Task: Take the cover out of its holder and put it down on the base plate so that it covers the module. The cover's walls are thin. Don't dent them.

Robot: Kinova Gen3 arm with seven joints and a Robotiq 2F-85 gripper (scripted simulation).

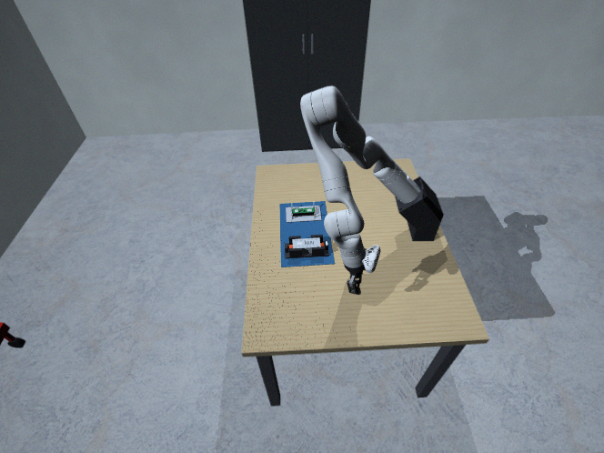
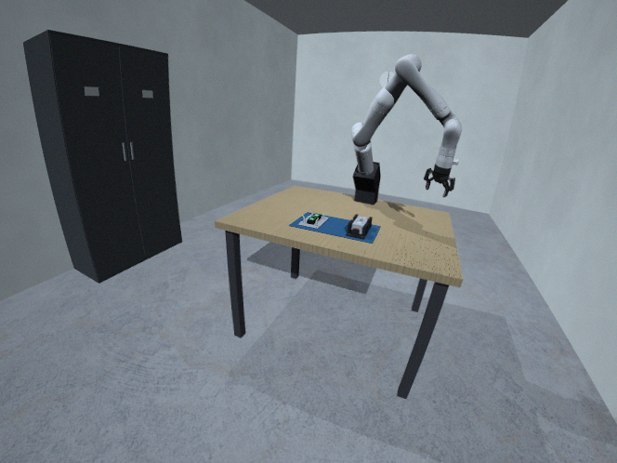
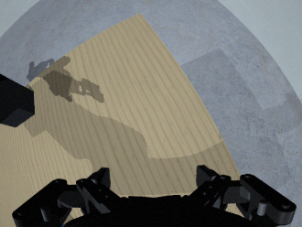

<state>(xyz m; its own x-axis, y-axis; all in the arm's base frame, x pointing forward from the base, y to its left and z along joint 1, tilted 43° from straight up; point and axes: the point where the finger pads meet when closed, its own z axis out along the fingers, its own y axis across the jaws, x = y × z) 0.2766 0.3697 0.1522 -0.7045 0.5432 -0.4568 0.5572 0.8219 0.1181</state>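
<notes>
Cover sits in its holder while the open gripper hangs well away

The cover [image 1: 307, 242] [image 2: 361, 222], pale on top, rests in its black holder [image 1: 319, 252] [image 2: 366, 232] on a blue mat [image 1: 302, 228] [image 2: 331, 225]. Small orange patches show near both ends of it in the top view. Whether its thin walls bear any dent is too small to tell.

Seen from the top, the light base plate [image 1: 303, 219] [image 2: 307, 224] lies at 12 o'clock from the holder, on the same mat and apart from it. The green module [image 1: 303, 211] [image 2: 314, 218] sits uncovered on that plate, with thin upright posts around it.

The gripper [image 1: 354, 291] [image 2: 437, 191] [image 3: 153, 177] is released, its fingers spread wide with nothing between them. It points down and hangs in the air, well apart from the cover: between 4 and 5 o'clock from the holder in the top view, and at about 2 o'clock from it in the exterior view.

The arm [image 1: 334, 170] [image 2: 428, 92] rises from a black pedestal [image 1: 424, 230] [image 2: 366, 194] [image 3: 17, 102] on the wooden table [image 1: 390, 312] [image 2: 279, 209] [image 3: 137, 69]. In the wrist view the pedestal stands at 9 o'clock, and the arm's shadow falls across the wood. Neither the cover nor the module shows in that view.
</notes>
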